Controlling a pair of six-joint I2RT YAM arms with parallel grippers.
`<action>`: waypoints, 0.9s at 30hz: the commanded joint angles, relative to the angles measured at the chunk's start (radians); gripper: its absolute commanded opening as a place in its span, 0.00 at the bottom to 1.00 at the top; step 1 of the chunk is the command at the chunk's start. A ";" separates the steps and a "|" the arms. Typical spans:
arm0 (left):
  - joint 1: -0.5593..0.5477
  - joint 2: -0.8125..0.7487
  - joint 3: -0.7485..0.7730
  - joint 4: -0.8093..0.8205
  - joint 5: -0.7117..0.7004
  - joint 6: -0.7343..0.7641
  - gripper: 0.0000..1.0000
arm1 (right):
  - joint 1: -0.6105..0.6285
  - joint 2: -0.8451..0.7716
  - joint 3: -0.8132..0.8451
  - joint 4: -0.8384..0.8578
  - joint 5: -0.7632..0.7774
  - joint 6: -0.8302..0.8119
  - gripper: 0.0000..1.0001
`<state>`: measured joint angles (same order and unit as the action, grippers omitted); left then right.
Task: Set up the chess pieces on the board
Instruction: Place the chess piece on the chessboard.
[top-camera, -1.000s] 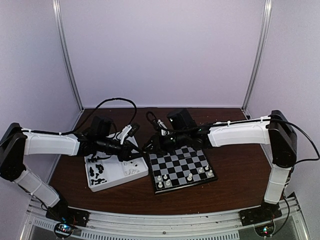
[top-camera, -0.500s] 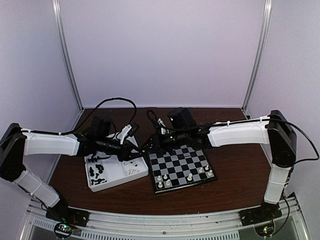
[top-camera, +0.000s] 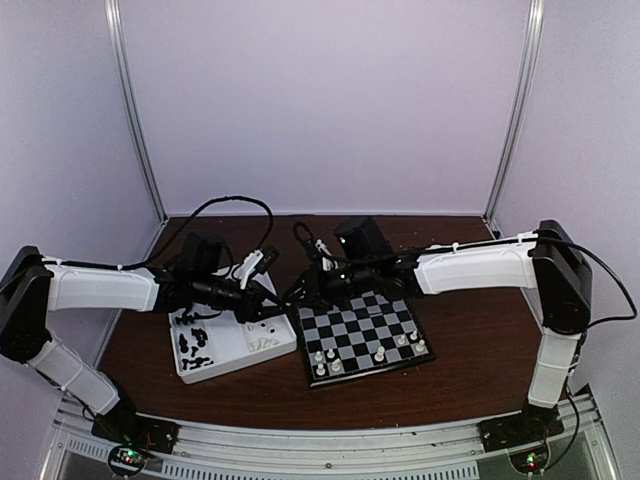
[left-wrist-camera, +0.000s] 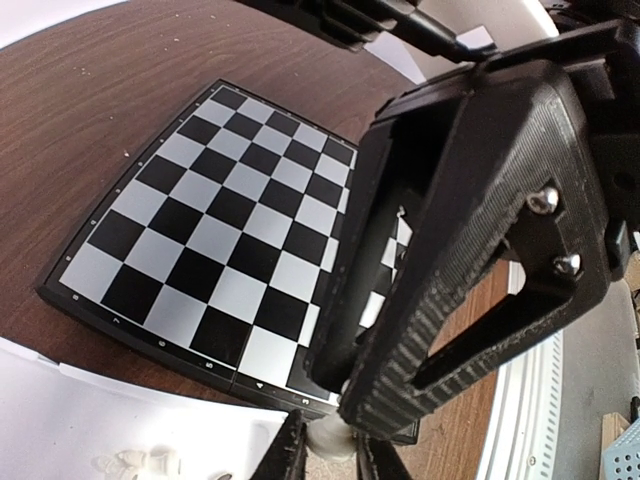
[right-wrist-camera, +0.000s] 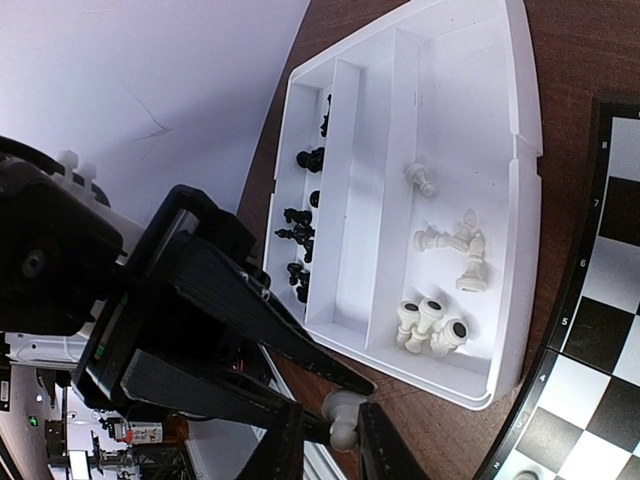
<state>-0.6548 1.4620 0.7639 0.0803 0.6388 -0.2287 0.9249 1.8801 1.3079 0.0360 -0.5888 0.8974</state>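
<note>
Between the left hand's (left-wrist-camera: 330, 466) black fingertips sits a cream-white pawn (left-wrist-camera: 330, 441). It fills the gap, so that hand is closed on it. Right over it in the left wrist view, the right hand's ribbed plastic fingers (left-wrist-camera: 450, 300) slant down and converge on the same pawn.

The right wrist view gives the opposite side. There the pawn's round head lies between the right hand's (right-wrist-camera: 328, 450) own fingertips, but whether both of them press on it I cannot tell. The left hand's long black fingers taper to a point at that head.

Just beyond the left hand lies the chessboard (left-wrist-camera: 215, 225), with glossy black and pale checks inside a thin black rim with small white marks.

Just beyond the right hand lies the white compartment tray (right-wrist-camera: 455, 110), smooth moulded plastic with low dividers. Loose cream-white pieces (right-wrist-camera: 430, 325) lie tumbled in the compartment nearest that hand. Black pieces (right-wrist-camera: 298, 240) lie in a narrower one farther off.

Only the overhead view shows the two hands meeting at the board's far left corner, beside the tray. It also shows standing cream-white pieces (top-camera: 380, 354) along the board's near edge, well apart from the hands, and the dark brown wooden bench (top-camera: 470, 330) beneath.
</note>
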 joint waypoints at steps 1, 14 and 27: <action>-0.006 -0.035 0.003 0.062 0.010 0.017 0.18 | 0.003 0.019 -0.013 -0.020 0.011 -0.013 0.24; -0.006 -0.030 0.009 0.054 0.001 0.019 0.18 | 0.003 0.016 -0.020 -0.006 0.005 -0.006 0.11; -0.009 -0.084 -0.040 0.074 -0.011 0.011 0.52 | -0.035 -0.046 -0.070 -0.038 0.046 -0.035 0.00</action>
<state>-0.6575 1.4303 0.7567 0.0902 0.6392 -0.2199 0.9108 1.8851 1.2686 0.0319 -0.5785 0.8955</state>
